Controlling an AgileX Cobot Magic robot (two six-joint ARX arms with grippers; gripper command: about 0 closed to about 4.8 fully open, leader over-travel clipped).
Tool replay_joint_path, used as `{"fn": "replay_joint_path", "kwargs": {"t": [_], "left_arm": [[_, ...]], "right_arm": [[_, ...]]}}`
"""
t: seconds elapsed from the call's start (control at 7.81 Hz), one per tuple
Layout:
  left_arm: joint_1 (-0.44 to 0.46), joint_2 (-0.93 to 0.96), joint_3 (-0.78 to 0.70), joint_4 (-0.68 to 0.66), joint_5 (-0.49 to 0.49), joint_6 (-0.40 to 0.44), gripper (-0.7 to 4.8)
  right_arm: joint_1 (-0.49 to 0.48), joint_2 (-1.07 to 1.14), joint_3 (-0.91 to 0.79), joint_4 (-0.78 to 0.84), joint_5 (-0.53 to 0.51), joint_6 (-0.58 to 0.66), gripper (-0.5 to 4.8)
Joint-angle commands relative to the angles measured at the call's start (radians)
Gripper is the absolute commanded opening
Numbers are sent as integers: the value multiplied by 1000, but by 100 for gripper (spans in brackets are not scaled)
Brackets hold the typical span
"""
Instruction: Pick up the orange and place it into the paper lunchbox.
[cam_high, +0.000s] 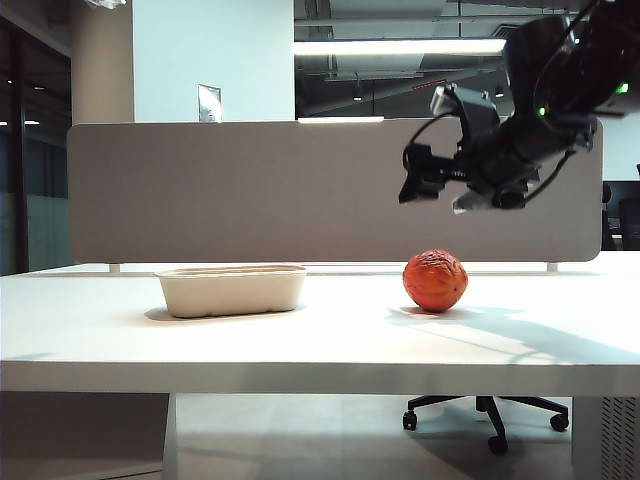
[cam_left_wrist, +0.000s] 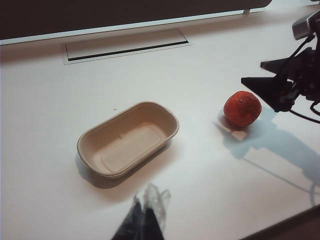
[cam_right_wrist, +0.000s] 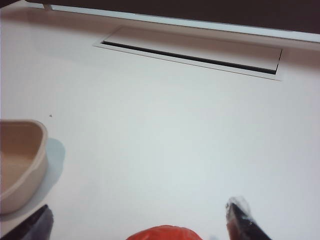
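We are at the approach step: nothing is grasped yet. The orange (cam_high: 435, 281) sits on the white table (cam_high: 330, 345), well apart from the paper lunchbox (cam_high: 232, 289), which stands empty to its left in the exterior view. Our right gripper (cam_high: 425, 172) hangs in the air above the orange and slightly to its right, tilted downward, with its fingers (cam_right_wrist: 243, 216) spread wide and holding nothing. In the right wrist view the top of the orange shows between the two fingertips, so we judge the line-up already roughly good.

The next move, as we read it, calls for lowering the right gripper until the fingers straddle the fruit at its widest part, then closing gently; the round skin may roll if one finger touches first.

Our left gripper (cam_left_wrist: 146, 216) waits above the near side of the table, close to the lunchbox, its fingertips together or nearly so and holding nothing.

The exterior view alone shows the height of the right gripper over the orange. The left wrist view best shows the lunchbox's empty inside and the gripper's shadow falling beside the fruit. Both wrist views show a rectangular hatch (cam_right_wrist: 195, 52) in the table by the grey partition (cam_high: 300, 190), which the exterior view does not.
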Motion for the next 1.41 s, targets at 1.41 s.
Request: {"fn": "replay_joint_path", "kwargs": {"t": [1.41], "left_arm": [[0,0,4,6,4,0,-6]], "right_arm": [[4,182,9,45,61,-8,406]]}}
